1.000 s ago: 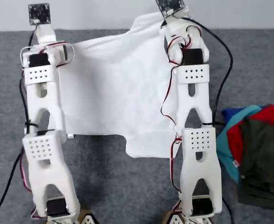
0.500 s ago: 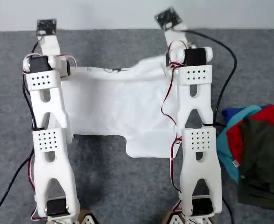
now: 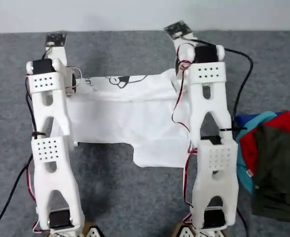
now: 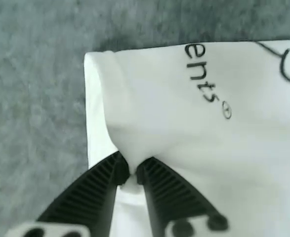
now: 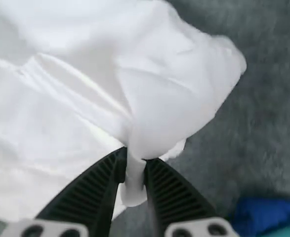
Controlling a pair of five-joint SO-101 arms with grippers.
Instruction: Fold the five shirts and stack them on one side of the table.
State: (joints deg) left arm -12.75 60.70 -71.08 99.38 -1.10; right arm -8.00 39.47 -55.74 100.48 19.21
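Observation:
A white shirt (image 3: 122, 116) lies spread between the two arms, its far edge folded toward the front so a strip with black print (image 3: 117, 80) faces up. My left gripper (image 4: 132, 174) is shut on the shirt's (image 4: 194, 118) far left edge, pinching a fold of cloth. My right gripper (image 5: 134, 170) is shut on the shirt's (image 5: 85, 89) far right edge, with bunched fabric between its jaws. In the high view the left gripper (image 3: 71, 81) and right gripper (image 3: 180, 69) sit at the two ends of the folded strip.
A heap of shirts lies at the right edge of the grey table (image 3: 110, 197): blue (image 3: 246, 121), teal (image 3: 239, 158), red (image 3: 283, 123) and dark green (image 3: 278, 173). Black cables trail from both arms.
Both grippers have pulled the shirt's far edge toward the front, folding it over. The printed side now shows along the fold and the shirt covers less of the table's far part.

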